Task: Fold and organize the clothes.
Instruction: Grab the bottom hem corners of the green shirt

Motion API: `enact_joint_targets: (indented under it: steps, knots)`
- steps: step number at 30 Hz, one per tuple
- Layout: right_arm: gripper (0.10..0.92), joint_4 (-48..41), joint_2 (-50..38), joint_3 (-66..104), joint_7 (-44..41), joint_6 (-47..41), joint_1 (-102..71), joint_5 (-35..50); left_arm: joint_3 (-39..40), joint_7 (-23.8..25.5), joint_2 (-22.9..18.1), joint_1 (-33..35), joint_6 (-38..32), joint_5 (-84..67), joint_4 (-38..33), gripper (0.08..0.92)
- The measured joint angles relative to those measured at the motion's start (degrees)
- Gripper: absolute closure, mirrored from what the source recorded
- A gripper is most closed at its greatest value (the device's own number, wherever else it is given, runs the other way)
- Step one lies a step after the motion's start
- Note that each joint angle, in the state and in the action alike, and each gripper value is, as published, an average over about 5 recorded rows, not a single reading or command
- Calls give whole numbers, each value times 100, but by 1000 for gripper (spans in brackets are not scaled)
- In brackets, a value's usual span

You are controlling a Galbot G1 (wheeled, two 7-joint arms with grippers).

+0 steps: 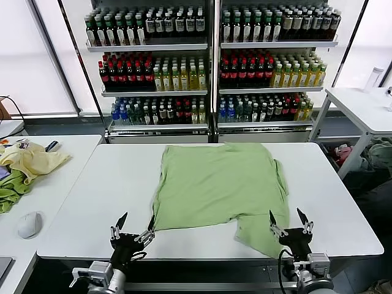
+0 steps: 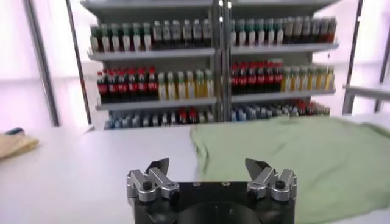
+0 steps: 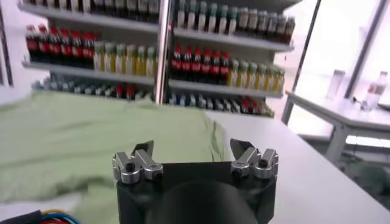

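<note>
The light green shirt (image 1: 217, 184) lies spread on the white table (image 1: 98, 196), plain side up, no print showing. One part hangs toward the front right corner. My left gripper (image 1: 136, 225) is open and empty at the front edge, just left of the shirt's near left corner. My right gripper (image 1: 288, 219) is open and empty at the front edge, beside the shirt's near right part. The shirt shows in the left wrist view (image 2: 304, 158) beyond the open left gripper (image 2: 207, 164). It shows in the right wrist view (image 3: 91, 134) beyond the open right gripper (image 3: 192, 148).
A drinks cooler (image 1: 211, 61) full of bottles stands behind the table. A side table (image 1: 55, 184) at the left holds a pale yellow garment (image 1: 30, 160), a darker green cloth (image 1: 12, 193) and a mouse (image 1: 29, 224). Another white table (image 1: 361, 107) stands at the right.
</note>
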Motion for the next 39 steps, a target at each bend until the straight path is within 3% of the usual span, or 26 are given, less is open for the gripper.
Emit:
enact_joint_targets:
  steps: [17, 39]
  knots:
    - [207, -181, 148, -250, 80, -432, -231, -135, 413, -308, 73, -615, 601, -324, 703, 181]
    - [726, -243, 103, -280, 185, -618, -304, 451, 745, -377, 77, -904, 632, -541, 1107, 803]
